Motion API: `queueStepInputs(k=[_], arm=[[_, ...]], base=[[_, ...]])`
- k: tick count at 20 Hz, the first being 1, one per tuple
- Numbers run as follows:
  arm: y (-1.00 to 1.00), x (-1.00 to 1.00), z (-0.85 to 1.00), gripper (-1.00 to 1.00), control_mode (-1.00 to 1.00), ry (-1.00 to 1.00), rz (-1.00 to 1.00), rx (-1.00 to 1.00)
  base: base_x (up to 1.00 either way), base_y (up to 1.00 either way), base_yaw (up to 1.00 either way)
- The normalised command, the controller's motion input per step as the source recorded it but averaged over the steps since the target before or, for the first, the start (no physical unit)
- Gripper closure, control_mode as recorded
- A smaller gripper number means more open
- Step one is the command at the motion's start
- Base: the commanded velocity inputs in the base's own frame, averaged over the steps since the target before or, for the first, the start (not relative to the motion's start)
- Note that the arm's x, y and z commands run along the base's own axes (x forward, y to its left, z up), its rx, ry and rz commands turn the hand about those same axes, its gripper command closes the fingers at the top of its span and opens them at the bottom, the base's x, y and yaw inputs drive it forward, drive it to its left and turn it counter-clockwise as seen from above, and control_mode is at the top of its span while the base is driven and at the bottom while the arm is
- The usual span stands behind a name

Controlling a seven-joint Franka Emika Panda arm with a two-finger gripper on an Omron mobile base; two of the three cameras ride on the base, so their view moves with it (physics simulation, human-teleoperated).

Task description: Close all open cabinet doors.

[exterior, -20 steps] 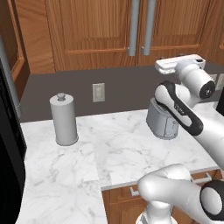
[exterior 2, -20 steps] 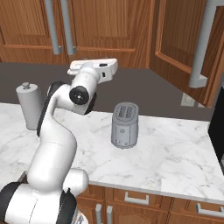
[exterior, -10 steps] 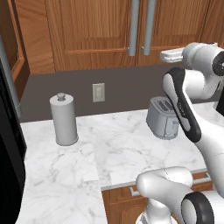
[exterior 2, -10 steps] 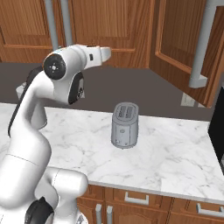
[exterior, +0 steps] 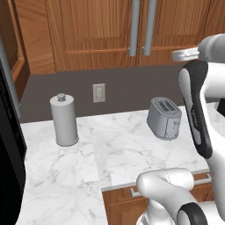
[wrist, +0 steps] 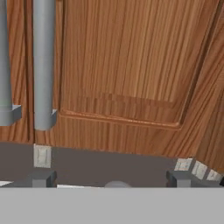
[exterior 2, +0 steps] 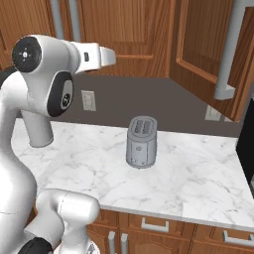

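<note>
Two closed cabinet doors (exterior: 92,35) hang side by side on the wall above the table (exterior: 66,176), their grey bar handles (exterior: 134,27) next to each other at the meeting edge. In the right base view a further door (exterior 2: 208,49) at the right stands swung open toward the room, its handle (exterior 2: 230,49) facing outward. In the left base view a closed door (exterior: 12,48) of the side-wall cabinet shows at the left edge.

The arm is raised level with the bottoms of the doors. The gripper (wrist: 109,179) faces the closed right door (wrist: 122,70) and holds nothing; its fingertips (wrist: 41,178) stand well apart, so it is released. Whether the tips touch the door cannot be told.

On the marble table a grey toaster (exterior 2: 141,141) stands near the back wall, below the closed doors. A grey paper-towel holder (exterior: 64,119) stands upright well to its left. A wall outlet (exterior: 99,92) sits on the dark backsplash between them. Drawer fronts (exterior 2: 158,230) with short handles lie under the table edge.
</note>
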Motion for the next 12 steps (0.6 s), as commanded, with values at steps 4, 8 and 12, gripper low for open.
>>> queueStepInputs(k=[4,8,12], arm=[[0.0,-0.69,0.0,-1.0,-1.0,0.02,0.0,0.0],[0.02,-0.62,-0.06,-1.0,-1.0,0.01,-0.01,0.0],[0.17,-0.52,-0.06,-1.0,-1.0,0.05,-0.04,0.0]], base=[[0.0,0.0,0.0],[0.0,0.0,0.0],[0.0,0.0,0.0]])
